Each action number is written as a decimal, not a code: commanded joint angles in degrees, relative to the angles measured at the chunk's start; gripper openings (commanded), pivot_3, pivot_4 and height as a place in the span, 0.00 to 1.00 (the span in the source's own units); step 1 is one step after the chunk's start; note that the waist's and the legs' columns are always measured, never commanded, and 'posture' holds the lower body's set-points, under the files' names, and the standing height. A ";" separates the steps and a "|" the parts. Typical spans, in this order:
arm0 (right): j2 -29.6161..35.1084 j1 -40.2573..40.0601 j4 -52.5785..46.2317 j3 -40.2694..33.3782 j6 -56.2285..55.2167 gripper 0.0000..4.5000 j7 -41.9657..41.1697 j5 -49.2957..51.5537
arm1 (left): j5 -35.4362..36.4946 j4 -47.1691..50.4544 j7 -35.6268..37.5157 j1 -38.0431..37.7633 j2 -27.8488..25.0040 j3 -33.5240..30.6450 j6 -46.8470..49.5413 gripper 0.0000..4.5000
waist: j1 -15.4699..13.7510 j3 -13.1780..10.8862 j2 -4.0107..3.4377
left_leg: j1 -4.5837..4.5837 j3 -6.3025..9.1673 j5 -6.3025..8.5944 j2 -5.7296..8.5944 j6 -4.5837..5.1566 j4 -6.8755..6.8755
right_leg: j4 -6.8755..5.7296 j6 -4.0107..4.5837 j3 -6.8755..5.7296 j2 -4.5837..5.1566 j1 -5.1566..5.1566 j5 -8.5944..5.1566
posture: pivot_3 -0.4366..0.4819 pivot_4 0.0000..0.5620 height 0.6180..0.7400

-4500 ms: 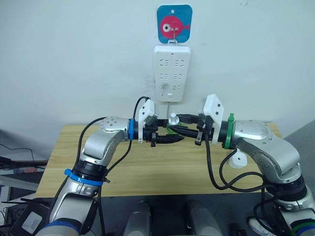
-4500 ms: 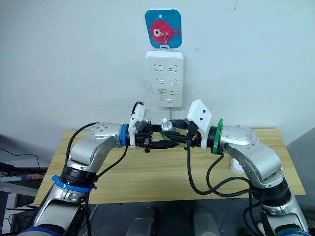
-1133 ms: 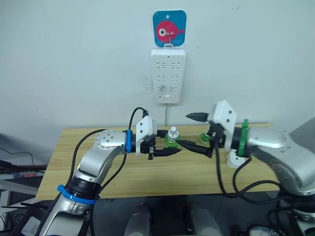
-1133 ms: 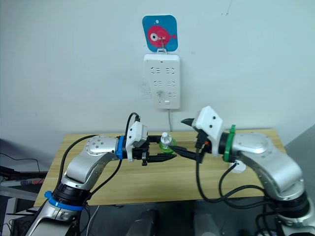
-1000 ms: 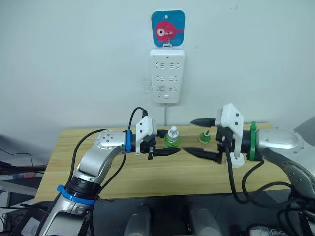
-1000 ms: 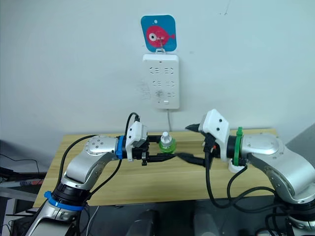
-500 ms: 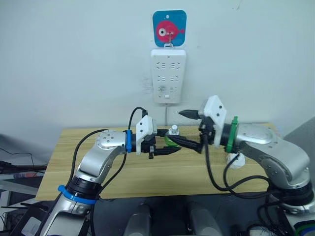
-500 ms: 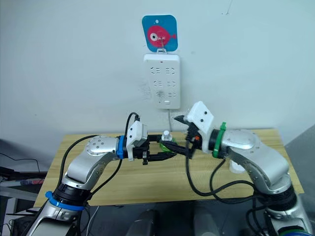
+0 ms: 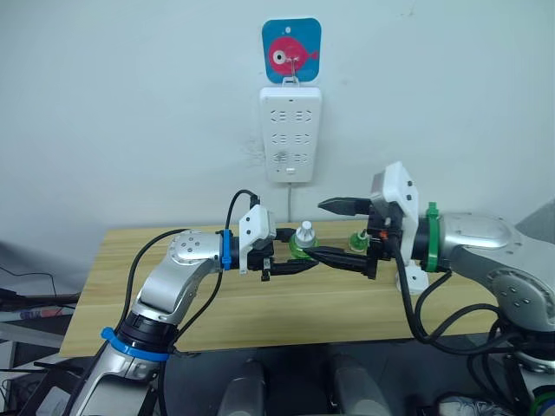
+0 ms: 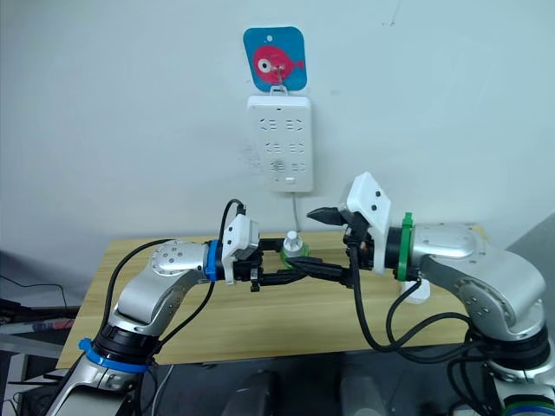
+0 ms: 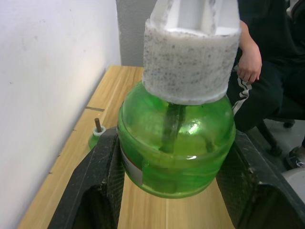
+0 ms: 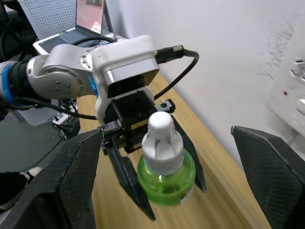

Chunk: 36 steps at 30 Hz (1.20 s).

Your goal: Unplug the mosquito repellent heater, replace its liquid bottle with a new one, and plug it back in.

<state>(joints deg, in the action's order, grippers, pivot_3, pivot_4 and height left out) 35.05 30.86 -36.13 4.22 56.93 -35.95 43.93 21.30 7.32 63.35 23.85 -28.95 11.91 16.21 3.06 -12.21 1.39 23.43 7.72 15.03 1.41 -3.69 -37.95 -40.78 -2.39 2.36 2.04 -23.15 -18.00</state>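
My left hand pinches the green liquid bottle above the tabletop, my right hand spread wide around it, and an off-centre closing could knock it loose, while the heater waits behind my right wrist.

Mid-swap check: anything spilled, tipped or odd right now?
Nothing spilled or tipped. The capped green bottle sits upright in the left gripper; a second bottle stands uncapped on the table, wick bare.
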 commanded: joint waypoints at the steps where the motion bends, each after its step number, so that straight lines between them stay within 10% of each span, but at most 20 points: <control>1: -0.25 0.61 -0.04 0.77 -2.55 0.88 -0.35 -1.33 | 0.00 0.98 0.36 0.38 0.22 -0.23 -1.24 0.51 | -0.10 0.00 0.00 | 0.00 -0.01 0.00 0.02 0.00 -0.01 | 0.01 0.00 0.01 0.02 0.00 0.00 | 0.45 0.31 0.94; 12: -0.95 1.21 -0.27 -1.15 -2.06 0.06 -1.00 1.93 | -0.01 1.43 -0.88 -0.38 0.32 -0.46 -0.49 0.51 | 0.00 0.00 0.00 | 0.00 0.02 0.01 -0.02 0.01 0.00 | 0.00 0.00 -0.01 0.00 -0.01 0.00 | 0.45 0.31 0.94; 22: 1.93 5.32 2.72 -10.24 -1.62 0.06 2.19 4.78 | -4.68 -0.90 -2.14 -5.49 -3.51 -1.07 -1.89 0.51 | 0.07 0.00 0.00 | -0.01 0.01 0.01 -0.03 0.02 0.04 | 0.01 0.00 -0.01 0.00 -0.01 0.00 | 0.45 0.32 0.94; 30: 3.10 -23.32 7.90 1.11 -31.19 0.06 2.79 -22.83 | -3.29 3.23 -2.60 -8.89 -6.25 -2.87 0.53 0.51 | -1.13 -0.06 -0.07 | 0.02 -0.14 0.07 0.00 0.13 -0.01 | 0.00 -0.01 0.11 0.02 -0.04 0.00 | 0.48 0.38 0.94; 36: -6.82 -26.89 26.29 4.87 -48.69 0.06 7.92 -34.63 | -1.72 7.27 -2.65 -9.68 -7.43 -3.48 4.16 0.51 | -0.81 -0.32 -0.18 | -0.43 -0.21 0.08 -0.09 0.13 0.10 | -0.07 0.00 0.20 -0.08 0.29 -0.01 | 0.49 0.43 0.94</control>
<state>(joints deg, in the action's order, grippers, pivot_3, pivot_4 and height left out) 29.32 3.06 -12.45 8.72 13.02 -29.64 11.74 17.98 11.65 60.67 14.08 -35.91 9.56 19.72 2.25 -12.53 1.21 22.89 7.54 15.11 1.30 -3.56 -37.84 -40.83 -2.37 2.53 1.93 -22.72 -18.03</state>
